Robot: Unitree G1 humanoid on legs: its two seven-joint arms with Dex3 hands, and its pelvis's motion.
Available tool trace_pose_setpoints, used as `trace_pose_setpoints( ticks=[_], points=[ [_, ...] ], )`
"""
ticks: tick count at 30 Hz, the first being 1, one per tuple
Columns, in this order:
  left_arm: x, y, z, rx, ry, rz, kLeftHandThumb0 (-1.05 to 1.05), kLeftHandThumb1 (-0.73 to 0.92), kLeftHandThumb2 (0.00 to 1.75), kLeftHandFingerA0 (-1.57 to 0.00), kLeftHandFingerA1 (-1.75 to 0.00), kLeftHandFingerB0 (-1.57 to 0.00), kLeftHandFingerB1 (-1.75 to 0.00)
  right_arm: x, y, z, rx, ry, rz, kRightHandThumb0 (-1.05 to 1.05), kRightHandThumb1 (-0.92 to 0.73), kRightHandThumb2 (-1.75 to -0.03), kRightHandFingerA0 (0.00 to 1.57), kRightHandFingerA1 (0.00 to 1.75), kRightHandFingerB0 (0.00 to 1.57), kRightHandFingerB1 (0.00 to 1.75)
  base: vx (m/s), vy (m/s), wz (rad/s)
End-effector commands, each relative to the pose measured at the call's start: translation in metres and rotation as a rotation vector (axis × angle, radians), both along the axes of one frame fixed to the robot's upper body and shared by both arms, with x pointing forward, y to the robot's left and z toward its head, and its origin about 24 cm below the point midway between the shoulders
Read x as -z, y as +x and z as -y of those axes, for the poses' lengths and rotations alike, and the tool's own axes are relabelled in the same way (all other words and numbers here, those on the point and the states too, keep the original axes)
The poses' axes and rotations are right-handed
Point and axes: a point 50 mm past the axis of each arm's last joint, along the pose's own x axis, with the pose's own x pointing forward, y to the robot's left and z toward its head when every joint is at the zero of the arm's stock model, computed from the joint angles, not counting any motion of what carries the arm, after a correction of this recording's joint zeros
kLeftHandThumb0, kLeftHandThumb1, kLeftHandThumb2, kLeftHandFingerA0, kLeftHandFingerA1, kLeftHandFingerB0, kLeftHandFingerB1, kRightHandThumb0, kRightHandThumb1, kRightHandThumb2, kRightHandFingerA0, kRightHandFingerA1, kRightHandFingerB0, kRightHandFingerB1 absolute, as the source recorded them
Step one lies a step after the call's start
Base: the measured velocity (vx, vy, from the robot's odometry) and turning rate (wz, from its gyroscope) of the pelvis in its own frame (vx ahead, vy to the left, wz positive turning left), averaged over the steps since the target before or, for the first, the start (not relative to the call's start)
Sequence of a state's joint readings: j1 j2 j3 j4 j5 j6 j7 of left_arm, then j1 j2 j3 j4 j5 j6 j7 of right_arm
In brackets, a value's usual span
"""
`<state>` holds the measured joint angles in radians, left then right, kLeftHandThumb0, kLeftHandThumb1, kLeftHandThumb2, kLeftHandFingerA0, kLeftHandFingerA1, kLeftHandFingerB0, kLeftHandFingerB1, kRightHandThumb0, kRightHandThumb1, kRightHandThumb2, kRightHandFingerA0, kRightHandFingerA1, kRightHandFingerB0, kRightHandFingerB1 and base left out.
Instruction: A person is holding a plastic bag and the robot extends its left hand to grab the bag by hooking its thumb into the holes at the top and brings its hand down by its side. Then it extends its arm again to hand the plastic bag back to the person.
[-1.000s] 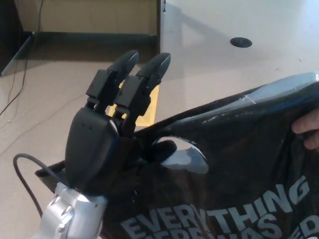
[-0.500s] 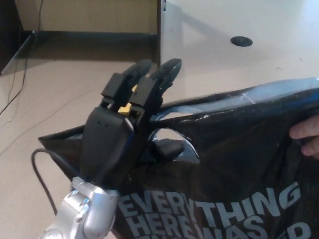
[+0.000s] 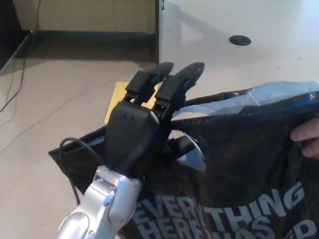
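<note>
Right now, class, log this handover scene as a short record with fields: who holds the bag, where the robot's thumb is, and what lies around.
left hand: raised, two fingers extended above the bag's top edge
thumb: hooked into the handle hole
black plastic bag: grey lettering, top edge held up
person's hand: grips the bag's right side
yellow sheet: flat on the floor behind
right hand: not in view

The black plastic bag (image 3: pixel 239 164) hangs upright and spread wide across the lower right of the view, glossy and creased. Grey capital lettering runs along its lower part. An oval handle hole (image 3: pixel 192 152) shows near its top edge.
</note>
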<state>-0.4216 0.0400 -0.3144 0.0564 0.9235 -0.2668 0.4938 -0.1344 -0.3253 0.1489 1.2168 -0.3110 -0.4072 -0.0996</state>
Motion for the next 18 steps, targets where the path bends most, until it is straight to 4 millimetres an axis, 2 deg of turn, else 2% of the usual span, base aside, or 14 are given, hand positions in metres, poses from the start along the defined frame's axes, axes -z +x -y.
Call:
trace_pose_setpoints(
  ticks=[1, 2, 4, 5, 6, 7, 12, 13, 14, 18],
  points=[
    [0.002, -0.005, -0.001, -0.015, -0.027, 0.063, -0.56, 0.43, 0.71, -0.36, -0.45, -0.26, -0.40, 0.001, -0.009, 0.007, -0.008, -0.027, -0.015, -0.31, -0.68, -0.61, 0.76, 0.54, 0.63, 0.43, 0.00, 0.000, 0.00],
    [0.002, -0.004, -0.002, -0.010, -0.030, 0.071, -0.46, 0.53, 0.57, -0.41, -0.35, -0.33, -0.31, 0.001, -0.008, 0.006, -0.002, -0.024, -0.023, -0.31, -0.69, -0.61, 0.74, 0.51, 0.63, 0.42, 0.00, 0.000, 0.00],
    [0.000, -0.004, -0.002, 0.000, -0.041, 0.087, -0.45, 0.53, 0.57, -0.42, -0.36, -0.34, -0.32, 0.002, -0.007, 0.006, 0.013, -0.014, -0.037, -0.32, -0.69, -0.61, 0.72, 0.50, 0.63, 0.42, 0.00, 0.000, 0.00],
    [0.001, -0.004, -0.002, 0.002, -0.048, 0.088, -0.52, 0.45, 0.73, -0.36, -0.46, -0.30, -0.42, 0.002, -0.007, 0.006, 0.017, -0.016, -0.042, -0.31, -0.69, -0.60, 0.72, 0.48, 0.63, 0.42, 0.00, 0.000, 0.00],
    [0.001, -0.004, -0.002, 0.003, -0.050, 0.088, -0.52, 0.45, 0.73, -0.36, -0.46, -0.30, -0.42, 0.003, -0.007, 0.006, 0.018, -0.018, -0.043, -0.31, -0.69, -0.60, 0.72, 0.48, 0.63, 0.42, 0.00, 0.000, 0.00],
    [0.002, -0.004, -0.001, -0.008, -0.049, 0.095, -0.46, 0.59, 0.58, -0.41, -0.36, -0.34, -0.31, 0.003, -0.008, 0.007, 0.014, -0.015, -0.043, -0.32, -0.68, -0.61, 0.76, 0.56, 0.64, 0.42, 0.00, 0.000, 0.00],
    [0.005, -0.011, 0.004, 0.016, -0.060, 0.082, -0.44, 0.61, 0.59, -0.45, -0.37, -0.32, -0.31, 0.007, -0.022, 0.005, 0.003, -0.013, -0.047, -0.31, -0.68, -0.61, 0.76, 0.58, 0.63, 0.43, 0.00, 0.000, 0.00],
    [0.004, -0.011, 0.006, 0.017, -0.054, 0.084, -0.43, 0.61, 0.59, -0.45, -0.37, -0.31, -0.31, 0.008, -0.024, 0.005, 0.003, -0.012, -0.055, -0.32, -0.69, -0.61, 0.72, 0.51, 0.62, 0.42, 0.00, 0.000, 0.00],
    [0.002, -0.011, 0.008, 0.016, -0.049, 0.088, -0.43, 0.61, 0.59, -0.45, -0.37, -0.31, -0.31, 0.009, -0.025, 0.004, 0.004, -0.011, -0.065, -0.32, -0.69, -0.61, 0.72, 0.51, 0.62, 0.42, 0.00, 0.000, 0.00],
    [-0.007, -0.006, 0.010, 0.026, -0.058, 0.105, -0.38, 0.62, 0.59, -0.47, -0.39, -0.34, -0.32, 0.008, -0.018, 0.004, 0.006, -0.018, -0.062, -0.33, -0.69, -0.61, 0.71, 0.47, 0.62, 0.41, 0.00, 0.000, 0.00]
  ],
)
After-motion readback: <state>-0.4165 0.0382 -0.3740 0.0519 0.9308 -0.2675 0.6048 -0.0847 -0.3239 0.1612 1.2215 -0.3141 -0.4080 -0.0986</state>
